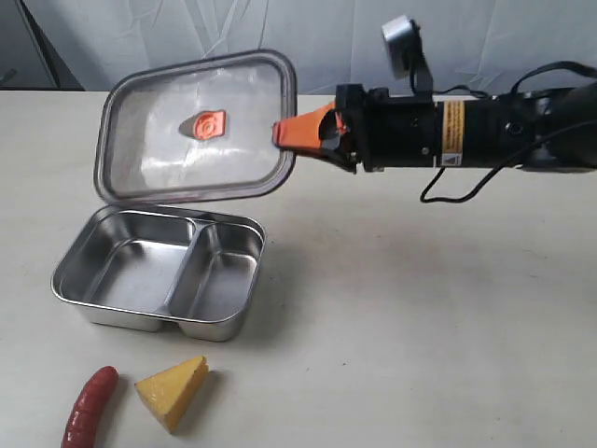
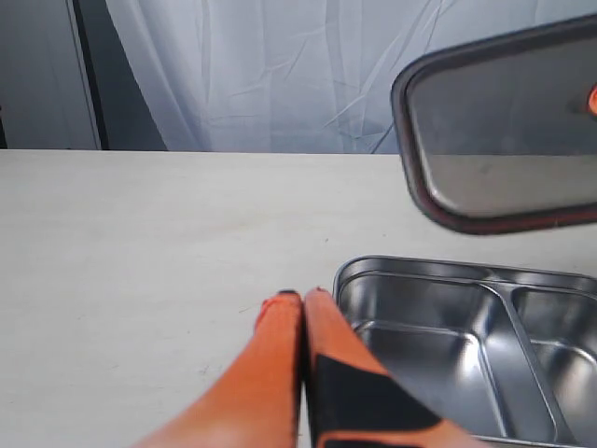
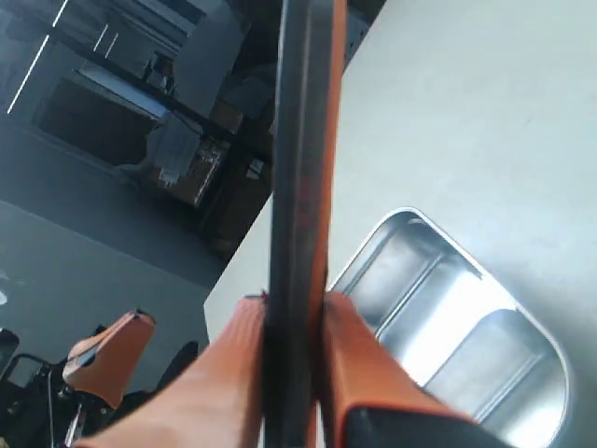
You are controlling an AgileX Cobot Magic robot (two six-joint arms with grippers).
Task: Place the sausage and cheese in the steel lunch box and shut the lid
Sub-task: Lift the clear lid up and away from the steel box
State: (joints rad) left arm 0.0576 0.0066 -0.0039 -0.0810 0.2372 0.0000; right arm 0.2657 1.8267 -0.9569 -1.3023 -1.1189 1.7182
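So the right end effector [image 1: 284, 133] has the lid [image 1: 168, 154] pinched by one edge, up off the worktop [image 1: 420, 317] and tilted, with the orange valve tab [image 1: 207, 124] facing us. The steel lunch box [image 1: 126, 266] sits just below it, open, divider showing. The sausage [image 1: 90, 408] and the cheese [image 1: 174, 390] lie side by side in front of the box, not touching.

The exterior view looks steeply down on the table [image 1: 420, 327]. The left wrist view sits low, facing level toward a curtain [image 2: 280, 75]. The right wrist view peers close along the edge of the lid [image 3: 297, 140]. All three share the steel lunch box [image 1: 131, 266] and lid.
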